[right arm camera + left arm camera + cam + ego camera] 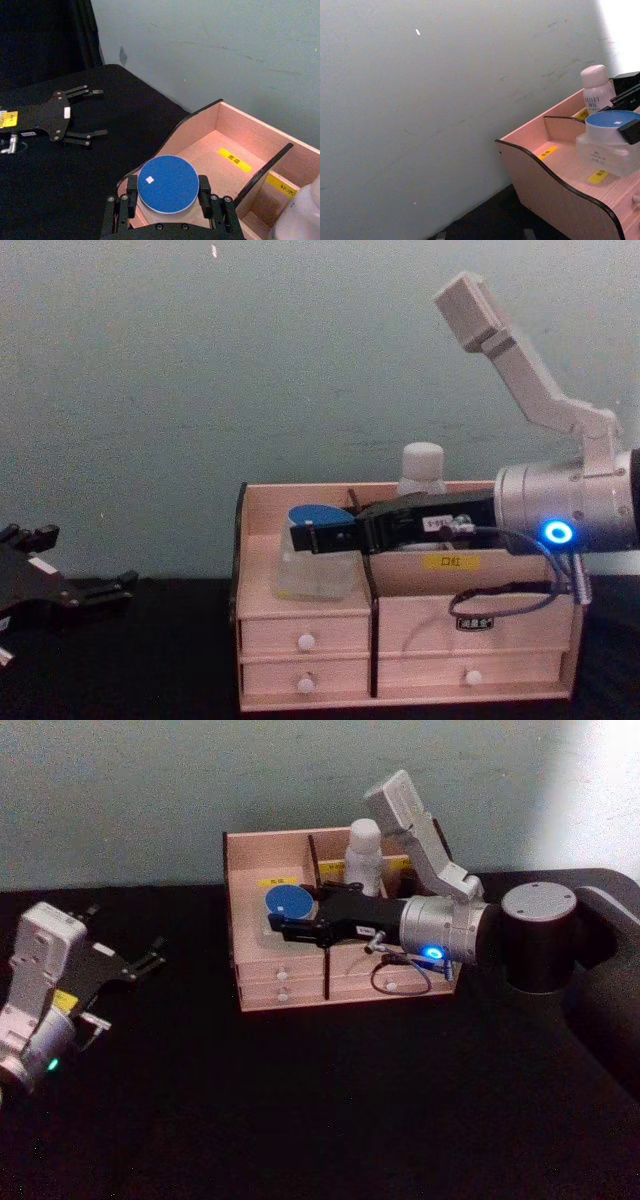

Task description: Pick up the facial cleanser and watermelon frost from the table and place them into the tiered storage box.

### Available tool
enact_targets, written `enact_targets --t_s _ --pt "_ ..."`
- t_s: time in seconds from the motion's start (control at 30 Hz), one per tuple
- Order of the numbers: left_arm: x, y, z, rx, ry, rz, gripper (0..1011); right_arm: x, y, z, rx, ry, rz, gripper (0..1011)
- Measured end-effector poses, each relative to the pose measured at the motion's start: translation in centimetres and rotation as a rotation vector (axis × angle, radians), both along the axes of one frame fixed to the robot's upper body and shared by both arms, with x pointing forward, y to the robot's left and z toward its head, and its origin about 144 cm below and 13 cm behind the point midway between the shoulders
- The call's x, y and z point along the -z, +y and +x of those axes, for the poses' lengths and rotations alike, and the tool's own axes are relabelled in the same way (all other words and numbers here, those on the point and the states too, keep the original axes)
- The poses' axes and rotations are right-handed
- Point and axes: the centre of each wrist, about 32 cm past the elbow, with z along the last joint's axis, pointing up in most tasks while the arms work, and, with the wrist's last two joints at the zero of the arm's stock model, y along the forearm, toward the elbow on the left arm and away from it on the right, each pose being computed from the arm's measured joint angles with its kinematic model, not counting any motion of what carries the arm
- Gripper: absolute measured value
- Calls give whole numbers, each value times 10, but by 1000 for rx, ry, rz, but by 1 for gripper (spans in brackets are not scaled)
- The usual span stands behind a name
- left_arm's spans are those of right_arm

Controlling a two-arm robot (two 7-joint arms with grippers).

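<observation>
— Where's the blue-lidded jar?
— Pinched in the right gripper, over the tiered storage box, left compartment.
— And the left gripper?
— Spread, over the table, well apart.

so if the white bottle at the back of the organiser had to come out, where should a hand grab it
Probably by its white cap, coming from above. The white bottle stands upright in the rear compartment of the tiered storage box, so the walls hide only its lower body and the cap pokes above the rim. The right hand, shut on the blue-lidded jar, crosses just in front.
</observation>
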Motion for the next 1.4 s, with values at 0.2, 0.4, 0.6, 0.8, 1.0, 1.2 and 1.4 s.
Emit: enact_targets --t_s 0.2,0.4,0.6,0.8,1.0,1.2,1.4 --pt "0 0 0 0 0 0 1001 1 4 5 4 7 -9 726" --pt "0 0 0 0 0 0 1002 2 9 9 7 12 -15 726" --pt "0 0 0 0 0 0 1001 2 12 13 11 15 -19 724" --pt "0 0 0 0 0 0 1001 3 14 16 16 19 -18 724" --pt "0 0 0 0 0 0 1001 4 15 17 22 22 -16 726" --pt "0 0 0 0 0 0 1001 3 16 18 31 23 -15 724" --pt "0 0 0 0 0 0 1001 4 16 17 43 25 -12 726"
